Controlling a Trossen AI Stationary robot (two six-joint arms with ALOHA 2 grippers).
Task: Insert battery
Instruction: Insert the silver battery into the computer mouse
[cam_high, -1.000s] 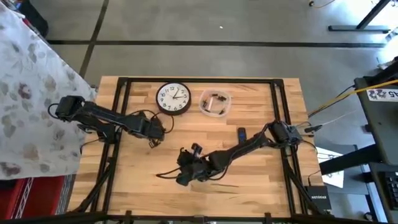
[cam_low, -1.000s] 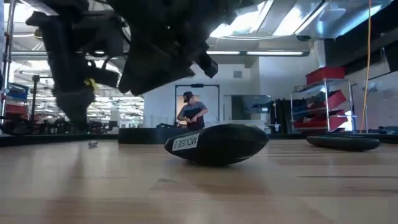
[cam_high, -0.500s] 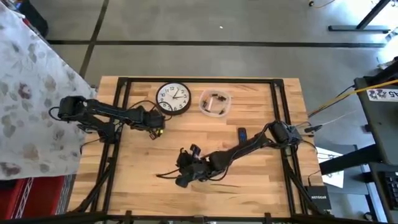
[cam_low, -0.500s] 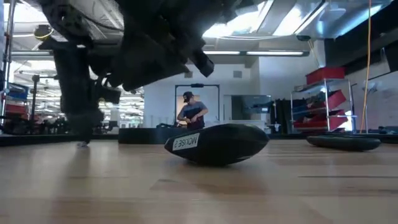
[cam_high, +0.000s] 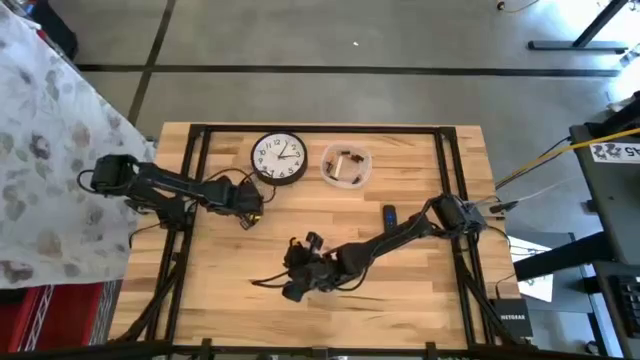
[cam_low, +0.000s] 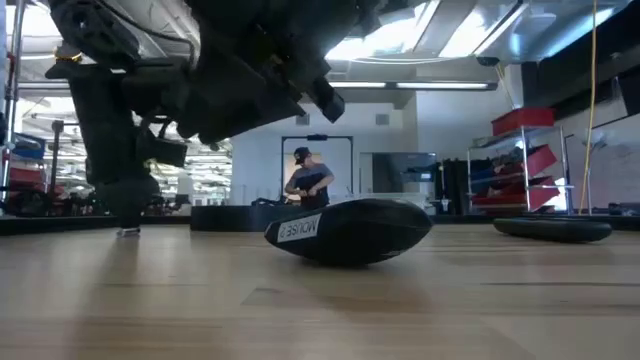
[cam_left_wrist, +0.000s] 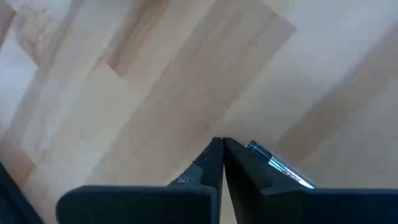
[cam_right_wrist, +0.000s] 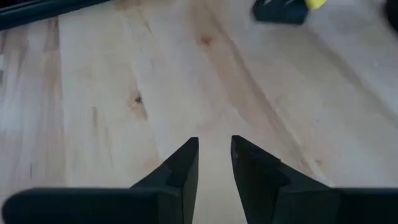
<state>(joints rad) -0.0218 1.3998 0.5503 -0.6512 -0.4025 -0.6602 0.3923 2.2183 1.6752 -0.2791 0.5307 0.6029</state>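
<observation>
Left tool (cam_high: 248, 212) sits low on the worktop (cam_high: 420, 290), just below-left of the clock (cam_high: 278, 158). In its wrist view the tool (cam_left_wrist: 219, 144) is clenched, tips pressed together w/ only a hairline between them. A small shiny battery (cam_left_wrist: 280, 171) shows right beside one finger, against the wood. Can't tell if it's pinched or just lying there.

Right tool (cam_high: 292, 288) is well below the clock, near the worktop's front edge, arm stretched across from the right side. Its wrist view shows the tool (cam_right_wrist: 214, 146) released, narrow gap, nothing between the tips, bare wood underneath.

Low view: black mouse (cam_low: 350, 232) lies on the worktop w/ a white label on its side and the right arm hanging over it. A person (cam_low: 305, 180) stands in the room far behind.

A clear tub (cam_high: 346, 165) w/ small bits inside is just right of the clock. A small dark object (cam_high: 388, 215) lies below-right of the clock.
</observation>
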